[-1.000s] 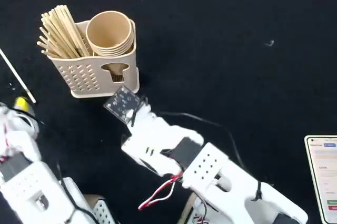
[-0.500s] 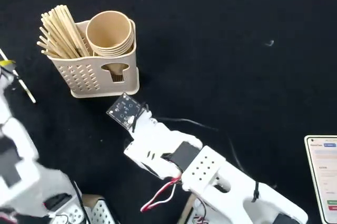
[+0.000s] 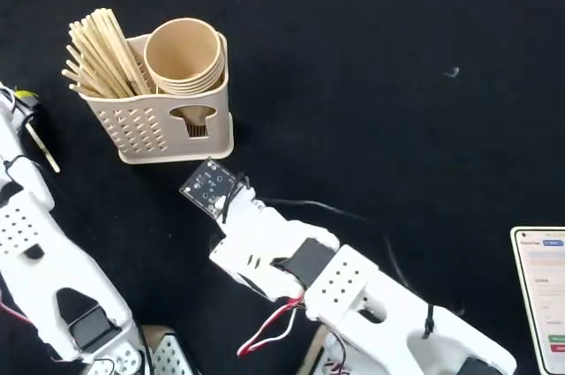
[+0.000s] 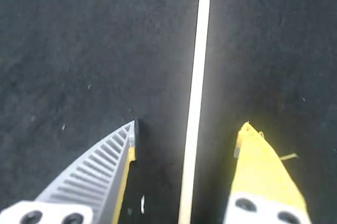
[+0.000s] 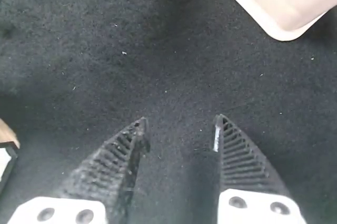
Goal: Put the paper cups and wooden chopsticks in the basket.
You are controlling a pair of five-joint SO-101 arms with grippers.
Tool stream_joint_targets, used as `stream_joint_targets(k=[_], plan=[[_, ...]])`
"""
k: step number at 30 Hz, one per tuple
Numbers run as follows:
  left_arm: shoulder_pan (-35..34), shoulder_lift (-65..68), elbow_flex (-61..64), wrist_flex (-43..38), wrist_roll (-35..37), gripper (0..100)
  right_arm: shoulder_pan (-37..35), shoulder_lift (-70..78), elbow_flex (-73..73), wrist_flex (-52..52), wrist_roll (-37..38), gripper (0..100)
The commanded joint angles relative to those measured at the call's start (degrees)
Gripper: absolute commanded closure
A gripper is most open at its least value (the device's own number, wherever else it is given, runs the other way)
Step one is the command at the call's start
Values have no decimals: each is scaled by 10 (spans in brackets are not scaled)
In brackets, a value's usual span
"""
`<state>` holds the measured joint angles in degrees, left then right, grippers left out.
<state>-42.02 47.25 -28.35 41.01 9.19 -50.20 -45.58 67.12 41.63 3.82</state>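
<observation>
Over on the left edge of the black tabletop (image 3: 397, 128), the left tool (image 4: 188, 125) hangs spread wide above a loose chopstick (image 4: 197, 76), and that stick runs right up the gap between the grey ribbed finger and the yellow one, with dark cloth showing on both sides of it, so nothing is gripped. From the high view the stick lies flat on the tabletop just left of the basket (image 3: 168, 123), apart from it. The basket stands upright near the back left and it's well stocked: a bundle of wooden chopsticks (image 3: 99, 53) fans out of its left compartment, and a nested stack of paper cups (image 3: 183, 56) sits mouth-up in the right one. The right tool (image 5: 179, 126) is released too, its two dark ribbed fingers parted over bare cloth and holding nothing, with a corner of the basket's base close ahead of it. A phone (image 3: 540, 296) lies at the far right edge.
</observation>
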Motion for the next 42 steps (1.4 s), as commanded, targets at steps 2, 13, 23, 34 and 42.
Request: stream_joint_targets(k=[2,13,23,34,42], plan=[[2,74,-132,-8,4,733,-6,-12,-3,-11,1,804],[2,135,-208,100,1,969,-6,-12,-3,-11,1,804],[2,130,-522,436,1,971,-6,-12,-3,-11,1,804],[-17,22,-670,583,-11,971,-6,-12,-2,-11,0,804],[-22,-174,-669,600,-11,971,-6,-12,-2,-11,-1,804]])
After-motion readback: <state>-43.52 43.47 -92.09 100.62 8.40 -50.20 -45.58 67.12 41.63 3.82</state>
